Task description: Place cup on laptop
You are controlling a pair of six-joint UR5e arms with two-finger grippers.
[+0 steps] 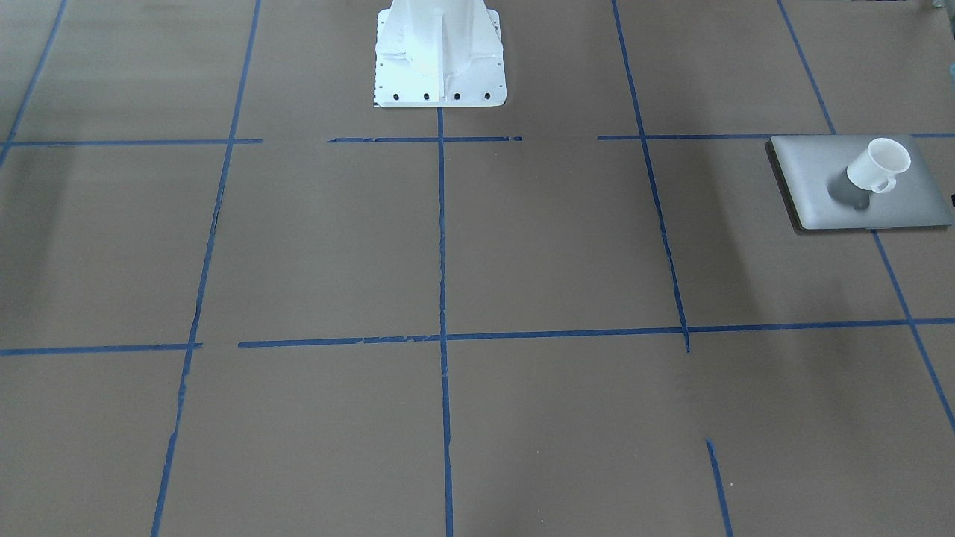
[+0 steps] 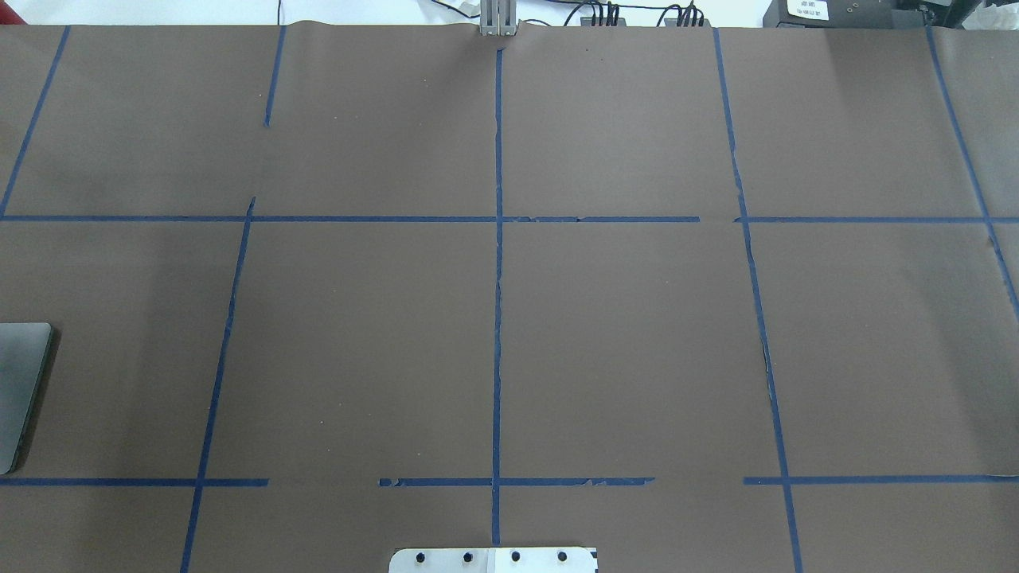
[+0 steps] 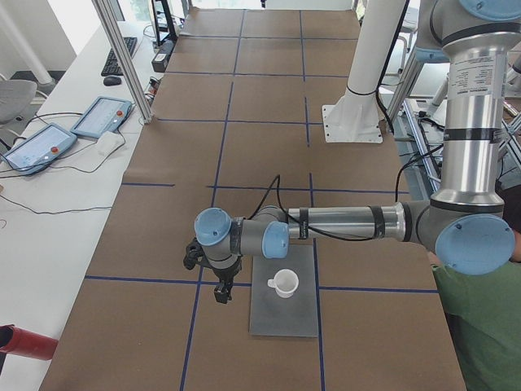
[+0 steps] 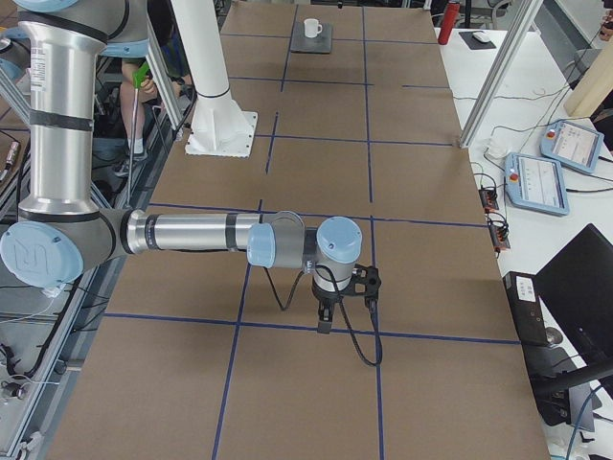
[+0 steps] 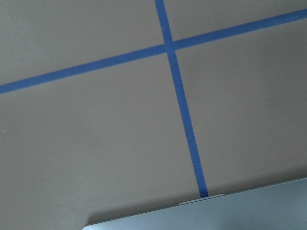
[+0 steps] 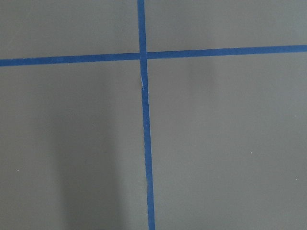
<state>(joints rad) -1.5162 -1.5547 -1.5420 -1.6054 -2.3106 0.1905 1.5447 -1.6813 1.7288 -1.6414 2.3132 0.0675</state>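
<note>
From the front, the cup (image 1: 880, 165) stands upright on the laptop (image 1: 809, 175), at 2 o'clock on the bench (image 1: 522, 246). No hand shows here. From overhead, we see only the laptop's edge at 9 o'clock. From the left side, the left hand (image 3: 218, 287) hangs at 9 o'clock from the cup, apart from it; it is wide open. From the right side, the right hand (image 4: 329, 318) hangs over the bench, far from the cup; it is wide open too. We think the placing is done. Next, the left hand only needs to lift away without bumping the cup.
</note>
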